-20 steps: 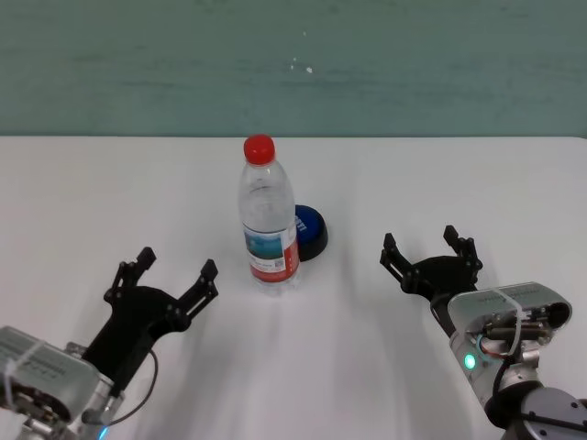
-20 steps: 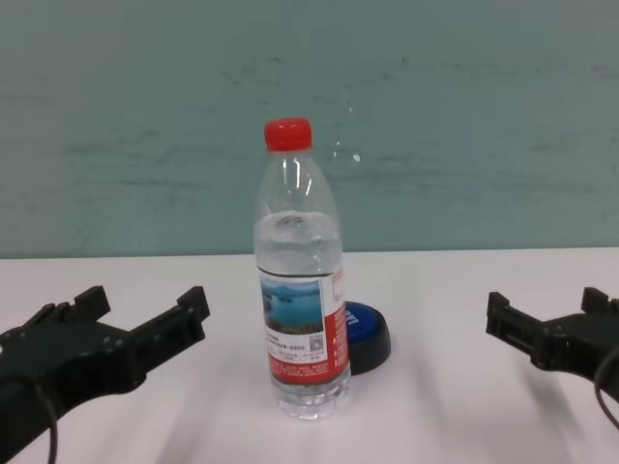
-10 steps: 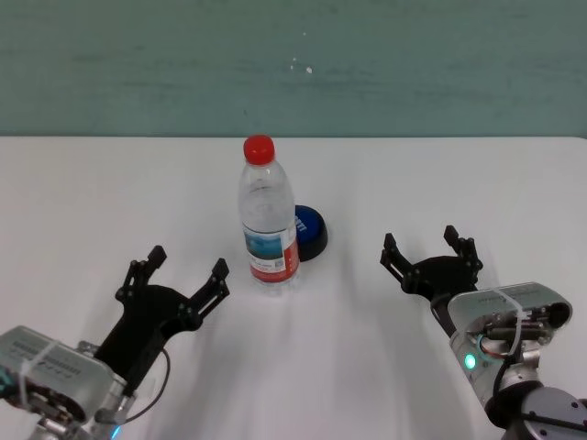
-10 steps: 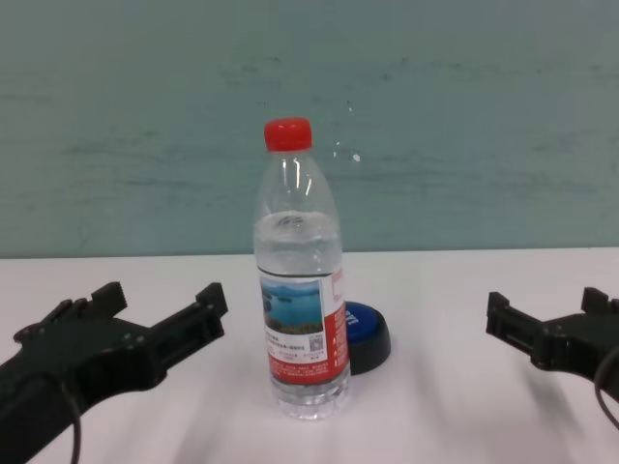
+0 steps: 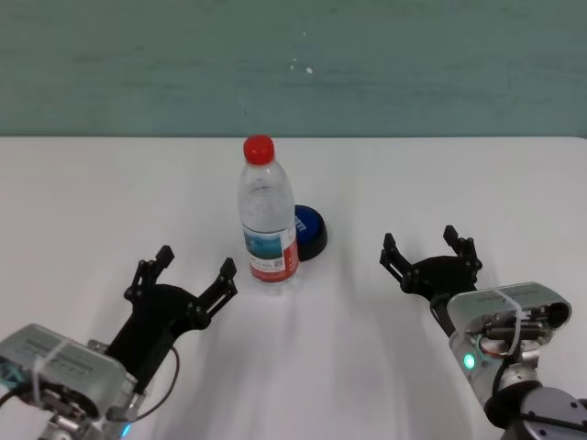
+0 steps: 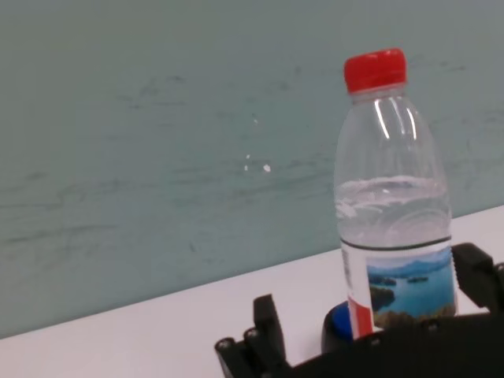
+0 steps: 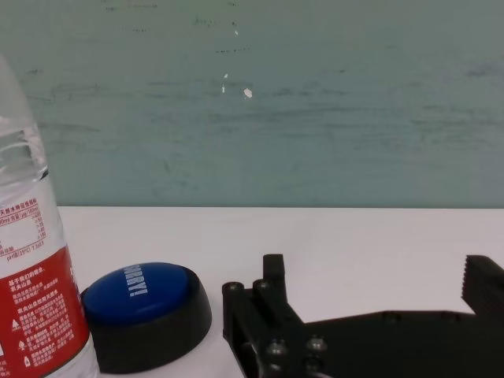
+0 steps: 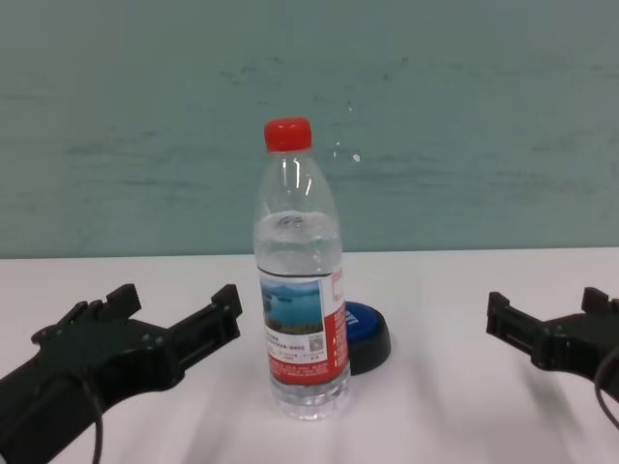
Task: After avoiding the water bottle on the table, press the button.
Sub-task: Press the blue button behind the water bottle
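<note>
From the head view you see the water bottle (image 5: 269, 217) upright mid-table, partly filled with clear water, red cap on. The button (image 5: 310, 232) sits just behind it to the right, partly hidden. Your left gripper (image 5: 186, 276) hovers near the bottle's left with jaws spread and empty; the right gripper (image 5: 429, 252) rests well to the right, also spread and empty. The left wrist view puts the bottle straight ahead, the button peeking out behind. The right wrist view shows the blue dome beside the label. In the chest view, the table (image 8: 435, 406) is white, the wall (image 8: 484, 116) teal
</note>
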